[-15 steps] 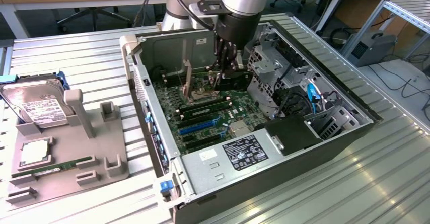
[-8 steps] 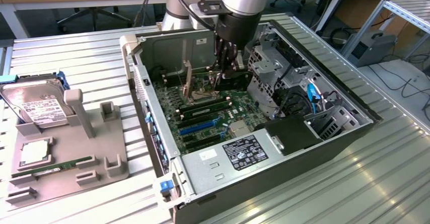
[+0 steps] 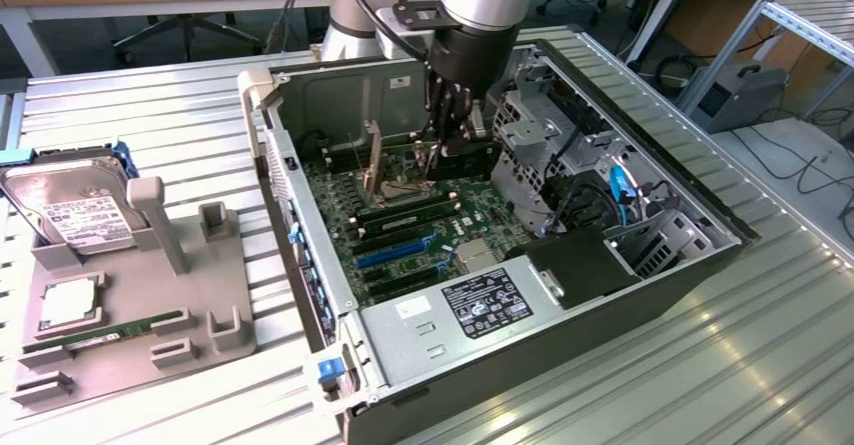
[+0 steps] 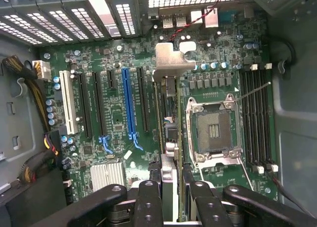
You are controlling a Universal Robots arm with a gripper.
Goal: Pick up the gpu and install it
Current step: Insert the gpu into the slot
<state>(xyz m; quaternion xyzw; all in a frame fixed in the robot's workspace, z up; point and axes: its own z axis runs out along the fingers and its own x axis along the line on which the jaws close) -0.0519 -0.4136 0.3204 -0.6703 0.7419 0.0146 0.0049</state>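
In the exterior view we see the hand (image 3: 445, 145) lowered into the open computer case (image 3: 694, 265). In the wrist view we see its fingers (image 4: 148, 197) clamping the gpu (image 4: 171, 138) edge-on above the motherboard (image 4: 119, 118), its bracket (image 4: 171, 59) towards the rear slots.

No text can be read. A white printed label (image 3: 76, 220) lies on the hard drive (image 3: 67, 215), and a black-and-white rating label (image 3: 486, 305) on the power supply (image 3: 454, 320); both are illegible.
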